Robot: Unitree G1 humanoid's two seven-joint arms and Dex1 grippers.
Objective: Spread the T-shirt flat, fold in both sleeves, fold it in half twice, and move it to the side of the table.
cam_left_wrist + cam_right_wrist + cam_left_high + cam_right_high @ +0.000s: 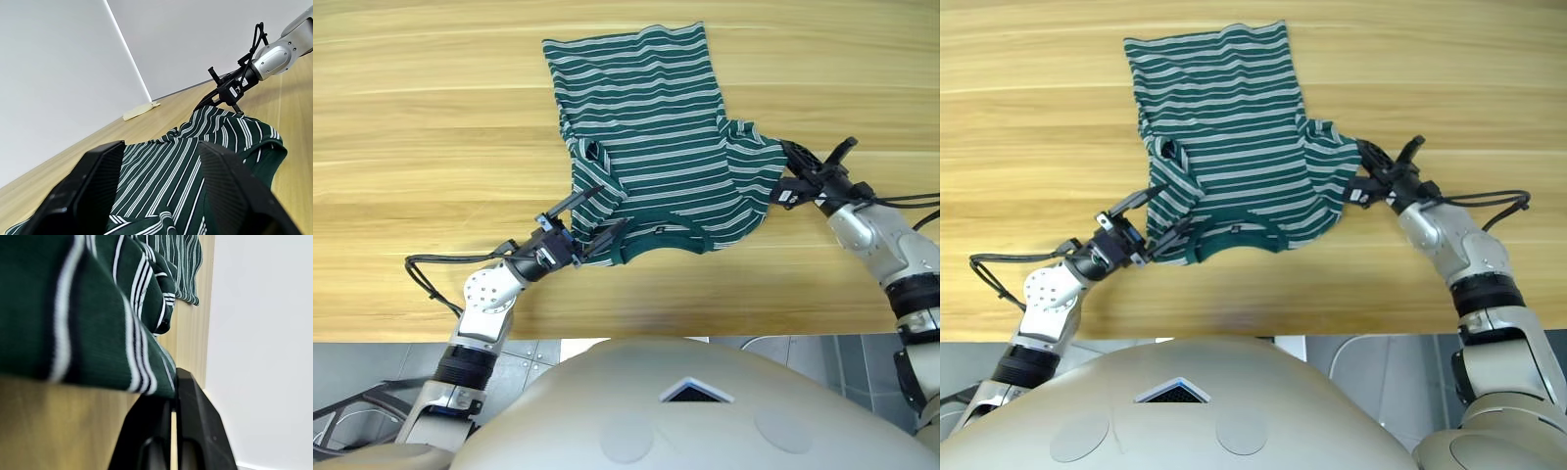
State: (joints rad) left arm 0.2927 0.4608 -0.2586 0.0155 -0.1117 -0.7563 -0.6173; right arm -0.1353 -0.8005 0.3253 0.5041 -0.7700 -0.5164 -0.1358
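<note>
While pinching T-shirt (pixel 646 117) sleeve with right gripper (pixel 790 176), left gripper (pixel 612 206) open by collar, risks dragging it all sideways if pulled 1-sided

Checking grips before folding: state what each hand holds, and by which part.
Left hand: open by the shirt collar, holding nothing. Right hand: pinching a sleeve.

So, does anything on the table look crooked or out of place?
Yes, the T-shirt lies askew and rumpled: its sleeve beside the right gripper is bunched up, and it is folded over near the open left gripper.
</note>
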